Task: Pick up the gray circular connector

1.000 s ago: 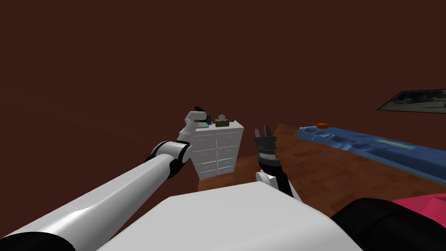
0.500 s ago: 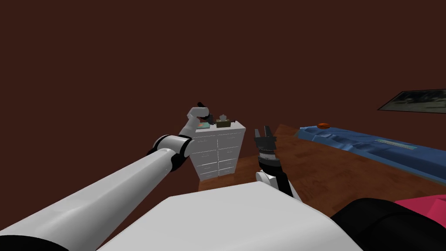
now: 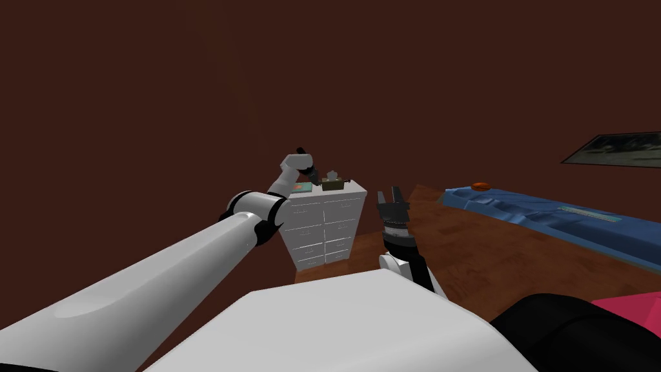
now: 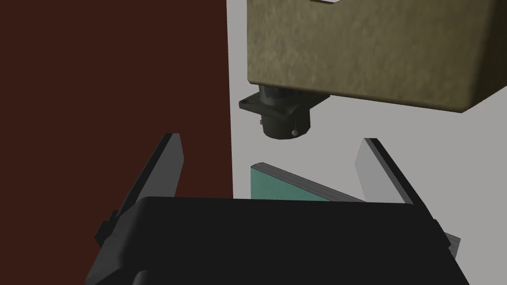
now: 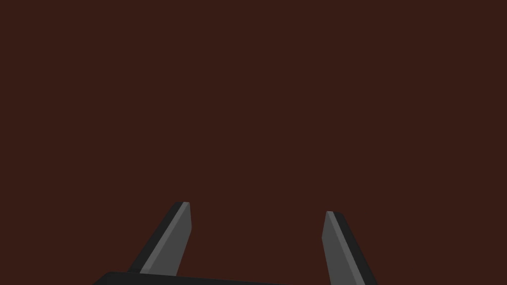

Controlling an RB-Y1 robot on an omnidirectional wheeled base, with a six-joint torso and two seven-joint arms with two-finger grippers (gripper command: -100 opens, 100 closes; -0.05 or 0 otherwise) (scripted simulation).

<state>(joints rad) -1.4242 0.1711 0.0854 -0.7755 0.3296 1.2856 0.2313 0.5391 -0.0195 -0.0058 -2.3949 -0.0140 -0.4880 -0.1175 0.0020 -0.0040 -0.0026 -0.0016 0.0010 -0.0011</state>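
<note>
A dark grey circular connector (image 4: 282,116) with a square flange lies on the white dresser top (image 4: 346,133), tucked against an olive box (image 4: 366,49). My left gripper (image 4: 270,143) hovers open just short of it, the connector lying ahead of the gap between the fingers. A teal book (image 4: 292,185) lies under the gripper. In the head view the left gripper (image 3: 312,174) is over the top of the dresser (image 3: 326,223), beside the olive box (image 3: 332,184). My right gripper (image 3: 391,194) is held up in front of my chest, open and empty (image 5: 257,208).
The dresser stands against a dark brown wall. A bed with a blue cover (image 3: 549,213) and an orange object (image 3: 479,186) lies to the right across a wooden floor (image 3: 465,252). A framed picture (image 3: 613,150) hangs far right.
My left hand has moved up and to the right over the dresser top, from above the teal book toward the olive box. The right arm has stayed put.
</note>
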